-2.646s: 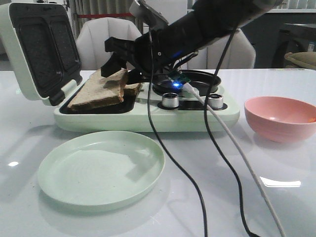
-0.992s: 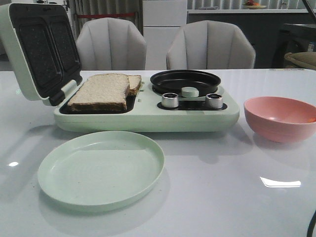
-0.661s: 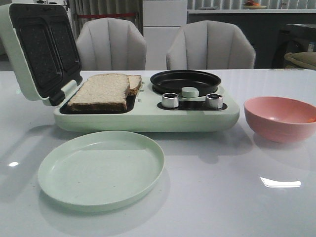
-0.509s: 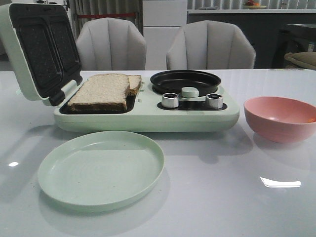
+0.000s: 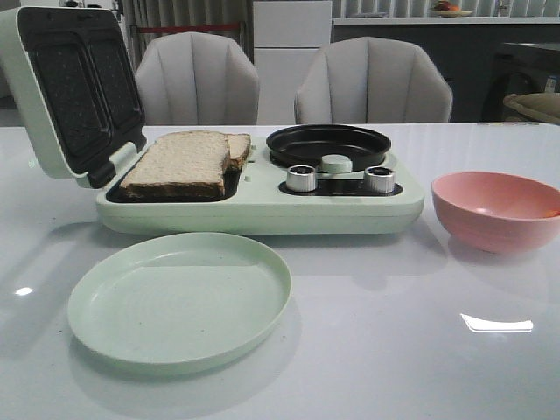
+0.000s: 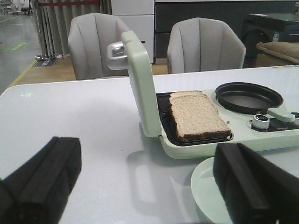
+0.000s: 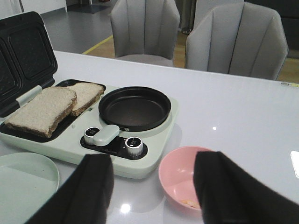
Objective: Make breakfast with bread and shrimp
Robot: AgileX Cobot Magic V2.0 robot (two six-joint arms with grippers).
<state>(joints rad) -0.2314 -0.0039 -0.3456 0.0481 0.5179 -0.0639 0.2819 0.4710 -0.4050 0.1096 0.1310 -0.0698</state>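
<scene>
Both arms had pulled back out of the front view since a few seconds earlier, when a black arm reached across the appliance with one slice tilted up on edge; by this moment the bread [image 5: 181, 161] lay flat again. I saw two slices on the dark grill tray of the pale green breakfast maker [image 5: 262, 210], the nearer, larger slice overlapping the edge of the one behind it [image 7: 86, 96]. The hinged lid [image 5: 70, 92] stood open at the left end, its ridged black plate facing the bread.

Beside the tray, the round black pan [image 5: 329, 144] sat in the same appliance, with two metal knobs [image 5: 301, 178] in front of it. A pale green plate [image 5: 179, 299] rested on the white table [image 5: 420, 350] just in front of the appliance. To the right stood the pink bowl [image 5: 499, 210], and from the right wrist camera I could make out a small pale piece of shrimp [image 7: 189, 202] lying at its bottom.

My left gripper [image 6: 145, 182] hung above the table with its fingers [image 6: 44, 175] spread wide, holding nothing. My right gripper [image 7: 152, 189] was likewise spread apart back on the near side of the bowl, fingers [image 7: 229, 191] clear of everything.
</scene>
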